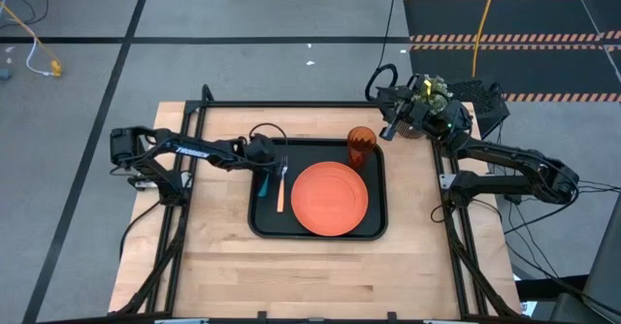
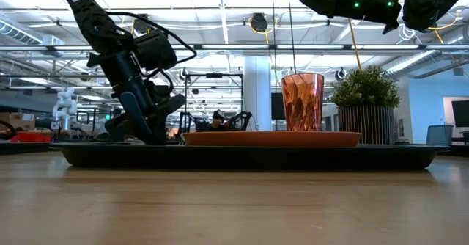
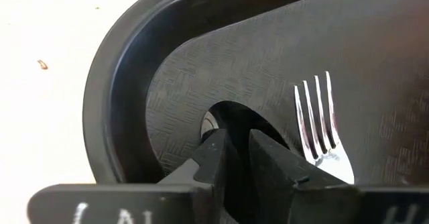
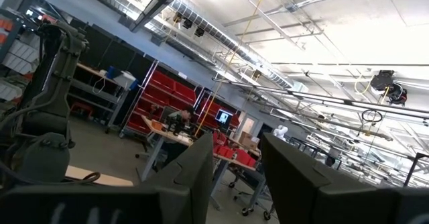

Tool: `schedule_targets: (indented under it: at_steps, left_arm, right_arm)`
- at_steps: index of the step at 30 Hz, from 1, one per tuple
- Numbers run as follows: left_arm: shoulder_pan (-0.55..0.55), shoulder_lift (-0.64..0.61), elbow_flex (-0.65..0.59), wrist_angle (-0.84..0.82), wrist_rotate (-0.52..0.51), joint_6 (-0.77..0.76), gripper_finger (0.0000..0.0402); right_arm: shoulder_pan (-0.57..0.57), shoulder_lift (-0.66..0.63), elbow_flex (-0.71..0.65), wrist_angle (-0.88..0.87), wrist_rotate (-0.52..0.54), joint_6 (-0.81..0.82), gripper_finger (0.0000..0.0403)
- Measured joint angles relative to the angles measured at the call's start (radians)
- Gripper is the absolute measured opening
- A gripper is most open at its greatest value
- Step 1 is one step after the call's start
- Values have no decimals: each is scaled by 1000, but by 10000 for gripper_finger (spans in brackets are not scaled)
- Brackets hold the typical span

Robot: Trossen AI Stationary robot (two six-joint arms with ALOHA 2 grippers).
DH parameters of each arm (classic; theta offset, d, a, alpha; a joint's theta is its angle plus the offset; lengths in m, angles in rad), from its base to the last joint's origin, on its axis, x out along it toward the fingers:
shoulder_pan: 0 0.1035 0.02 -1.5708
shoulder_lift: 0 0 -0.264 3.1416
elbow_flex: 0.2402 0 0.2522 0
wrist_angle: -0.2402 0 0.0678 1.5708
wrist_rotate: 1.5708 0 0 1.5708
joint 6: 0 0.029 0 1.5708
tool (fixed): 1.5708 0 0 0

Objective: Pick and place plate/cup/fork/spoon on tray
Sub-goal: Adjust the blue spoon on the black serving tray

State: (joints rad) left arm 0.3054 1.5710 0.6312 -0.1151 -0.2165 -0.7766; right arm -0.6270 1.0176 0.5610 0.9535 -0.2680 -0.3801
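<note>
We find the left gripper (image 3: pixel 236 158) nearly closed on the slim, light, stiff spoon (image 1: pixel 263 184), best pinched mid-handle, beside the fork (image 3: pixel 320 125).

High view looks straight down; low view sits level at table-top, both sharing the tray (image 1: pixel 374 229); left wrist close on tray, right wrist faces room.

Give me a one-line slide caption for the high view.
Left gripper low over the spoon on the tray; fork, plate, cup loaded.
</note>
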Motion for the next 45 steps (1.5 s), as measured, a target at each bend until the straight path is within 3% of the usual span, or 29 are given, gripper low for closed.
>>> schedule_targets:
  at_steps: [6,18,34,45]
  left_arm:
    - [0,1,-1,14,6,7,7]
    - [0,-23,5,3,7,-10,7]
    - [-7,-229,9,-49,-21,30,6]
    - [-54,-170,11,66,-53,174,8]
  right_arm:
    - [0,0,0,0,0,-1,118]
    - [0,0,0,0,0,-2,118]
    - [0,0,0,0,0,-2,118]
    - [0,0,0,7,0,-1,118]
